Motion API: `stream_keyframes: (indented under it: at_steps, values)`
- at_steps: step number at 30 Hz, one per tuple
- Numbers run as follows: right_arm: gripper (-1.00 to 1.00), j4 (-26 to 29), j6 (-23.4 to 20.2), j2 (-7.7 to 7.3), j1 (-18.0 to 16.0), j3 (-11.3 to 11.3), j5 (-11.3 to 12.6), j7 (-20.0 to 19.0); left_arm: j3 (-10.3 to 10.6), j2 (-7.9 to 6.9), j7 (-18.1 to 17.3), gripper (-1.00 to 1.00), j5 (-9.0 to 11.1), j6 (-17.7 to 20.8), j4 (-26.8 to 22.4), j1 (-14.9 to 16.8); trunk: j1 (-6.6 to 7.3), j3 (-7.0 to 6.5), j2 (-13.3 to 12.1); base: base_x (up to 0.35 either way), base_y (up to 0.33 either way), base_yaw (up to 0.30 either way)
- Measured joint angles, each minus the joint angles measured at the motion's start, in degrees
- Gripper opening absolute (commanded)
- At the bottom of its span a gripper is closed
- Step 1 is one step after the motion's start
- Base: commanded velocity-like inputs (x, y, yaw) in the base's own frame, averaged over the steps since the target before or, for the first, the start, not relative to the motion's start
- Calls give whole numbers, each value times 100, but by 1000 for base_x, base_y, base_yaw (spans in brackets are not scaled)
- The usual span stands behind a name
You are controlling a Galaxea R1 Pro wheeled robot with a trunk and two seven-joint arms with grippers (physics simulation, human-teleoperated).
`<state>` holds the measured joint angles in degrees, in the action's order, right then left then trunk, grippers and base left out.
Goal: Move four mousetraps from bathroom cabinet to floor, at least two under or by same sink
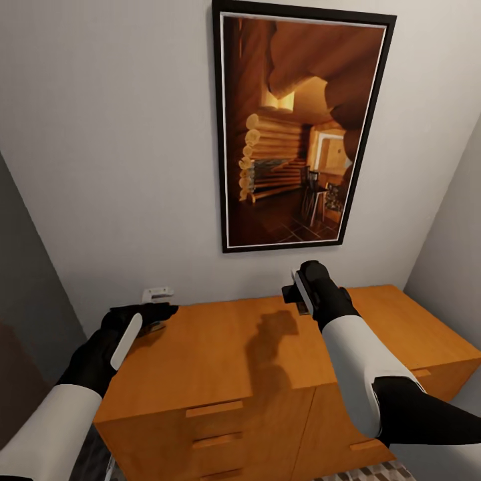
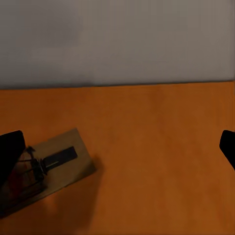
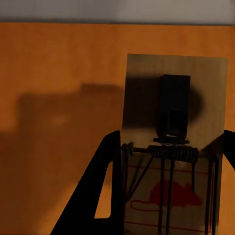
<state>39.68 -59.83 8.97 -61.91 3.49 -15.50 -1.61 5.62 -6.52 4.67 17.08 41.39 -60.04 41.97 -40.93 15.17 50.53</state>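
- Orange-brown wooden cabinet (image 1: 220, 347) is seen below a framed picture (image 1: 300, 130).
- One flat mousetrap (image 3: 174, 147) is clamped by the right gripper (image 3: 166, 188).
- Another flat brown mousetrap (image 2: 49, 169) is partly under one finger of the spread left gripper (image 2: 117, 152).

Mousetrap (image 3: 174, 147) lower end cut off

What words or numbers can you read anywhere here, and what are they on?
There are no readable words or numbers.
The mousetrap between the right claw's fingers has a red mouse picture, no letters.
The other mousetrap, by the left claw, has some red marking too, no letters.
The framed picture above the cabinet shows a log cabin room, no writing.
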Motion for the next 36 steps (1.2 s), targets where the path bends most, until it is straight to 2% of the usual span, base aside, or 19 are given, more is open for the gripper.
stream_keyframes:
  at_steps: [13,25,36]
  values:
    - [-100,0,0,0,0,0,-6,0,15,-7,8,100,-16,16,-107,0,0,0,0,12,0,0]
    - [-100,0,0,0,0,0,-6,0,29,-18,-4,100,-15,164,-181,0,3,0,1,255,0,0]
    - [-100,3,0,-2,0,6,7,0,27,-18,-5,100,-25,199,-180,0,0,0,0,55,0,0]
